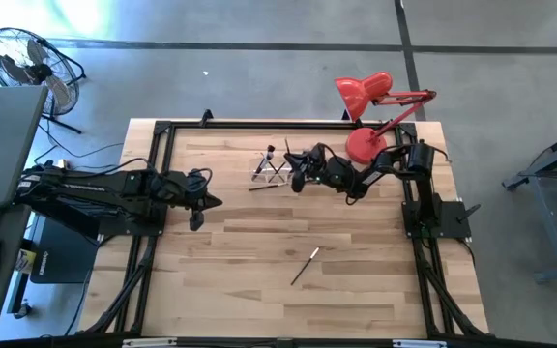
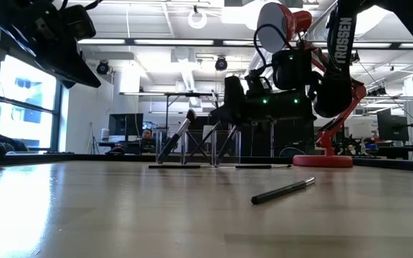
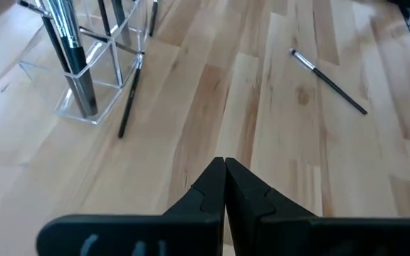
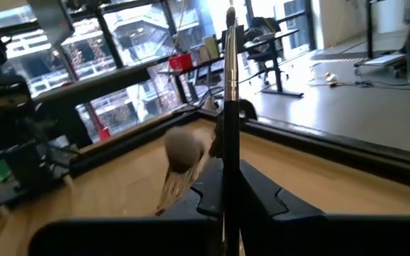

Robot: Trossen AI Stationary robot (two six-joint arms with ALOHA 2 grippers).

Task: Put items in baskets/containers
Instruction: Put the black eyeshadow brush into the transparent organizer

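From above, the right gripper (image 1: 298,180) is hanging just beside the clear holder (image 1: 271,166) near the back of the table (image 1: 240,280), the left gripper (image 1: 213,202) is waiting apart from it, and one loose brush (image 1: 305,265) is lying alone toward the front. From table height, that loose brush (image 2: 283,190) is lying flat in front of the holder (image 2: 199,147), where other brushes (image 2: 176,136) are leaning. The left wrist view is showing the left fingers (image 3: 206,190) pressed together on nothing, and the right wrist view is showing the right fingers (image 4: 258,195) pinching a thin brush (image 4: 230,107) standing straight up.

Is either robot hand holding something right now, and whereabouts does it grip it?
The right hand pinches a makeup brush by its handle. The left hand holds nothing.
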